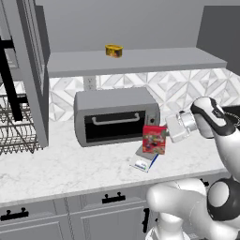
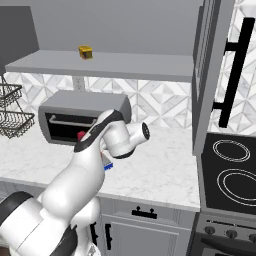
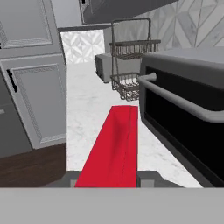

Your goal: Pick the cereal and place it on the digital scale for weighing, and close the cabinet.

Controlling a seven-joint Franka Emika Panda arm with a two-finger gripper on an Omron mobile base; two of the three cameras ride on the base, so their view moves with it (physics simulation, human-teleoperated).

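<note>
- Right now the gripper (image 1: 165,133) pinches the cereal (image 1: 154,139) by its right edge, holding the box upright.
- Directly below the box sits the digital scale (image 1: 145,161), on the counter (image 1: 70,166) just in front of the toaster oven (image 1: 115,116).
- Along the hand view, the cereal's red edge (image 3: 113,148) runs out between the fingertips.
- Left of it, the cabinet (image 1: 30,70) door stands open.

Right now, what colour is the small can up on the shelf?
Yellow; the can shows best in the left base view.

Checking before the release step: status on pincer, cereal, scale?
Pincer shut on cereal, box upright. Cereal just over digital scale, contact unclear. Toaster oven close behind. Cabinet door open.
</note>
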